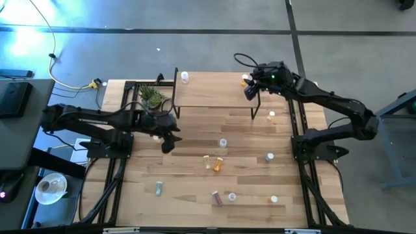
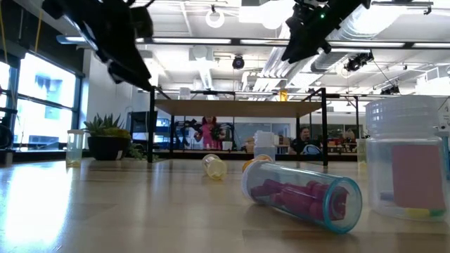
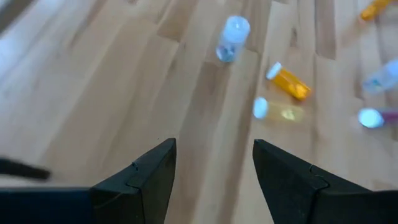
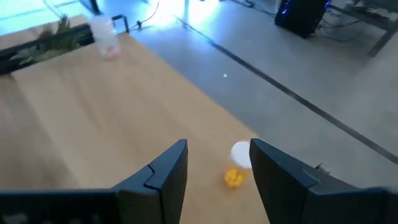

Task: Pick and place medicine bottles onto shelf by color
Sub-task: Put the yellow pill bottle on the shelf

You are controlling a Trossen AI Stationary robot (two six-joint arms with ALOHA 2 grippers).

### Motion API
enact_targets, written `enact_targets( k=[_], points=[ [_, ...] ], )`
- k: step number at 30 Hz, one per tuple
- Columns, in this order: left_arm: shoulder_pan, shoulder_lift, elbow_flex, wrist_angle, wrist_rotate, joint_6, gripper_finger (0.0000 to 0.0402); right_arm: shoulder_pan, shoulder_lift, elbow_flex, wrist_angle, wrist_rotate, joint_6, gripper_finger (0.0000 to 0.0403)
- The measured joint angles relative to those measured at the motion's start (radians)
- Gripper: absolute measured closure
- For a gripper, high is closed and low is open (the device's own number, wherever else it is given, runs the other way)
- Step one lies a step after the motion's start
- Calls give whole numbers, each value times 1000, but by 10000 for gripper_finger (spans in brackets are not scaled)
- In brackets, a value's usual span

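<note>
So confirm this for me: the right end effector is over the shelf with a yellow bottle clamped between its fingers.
Not quite. The right end effector is over the shelf, but its fingers are open and hold nothing. The right wrist view shows the yellow bottle standing on the shelf's board beyond them, near the edge.

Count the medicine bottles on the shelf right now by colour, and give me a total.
Clear bottle: 1
Yellow bottle: 1
Total on the shelf: 2
</note>
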Motion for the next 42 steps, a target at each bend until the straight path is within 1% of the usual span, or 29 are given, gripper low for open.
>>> enact_targets(
  k=[5, 11, 15, 21, 24, 29, 42],
  points=[
    [-66, -45, 0, -174, -18, -107, 197, 30, -3, 0, -40, 0, 0, 238],
    [-121, -56, 0, -380, -155, -267, 197, 44, -3, 0, -35, 0, 0, 238],
    [-131, -56, 0, -464, -189, -372, 197, 43, -3, 0, -33, 0, 0, 238],
    [-131, -56, 0, -533, -196, -498, 197, 43, -3, 0, -33, 0, 5, 238],
    [-131, -55, 0, -551, -225, -544, 197, 43, -3, 0, -33, 0, 7, 238],
    [-131, -54, 0, -559, -235, -593, 197, 43, -3, 0, -33, 0, 8, 238],
    [-130, 78, 0, -557, -235, -671, 197, 43, -3, 0, -33, 0, 8, 238]
  ],
)
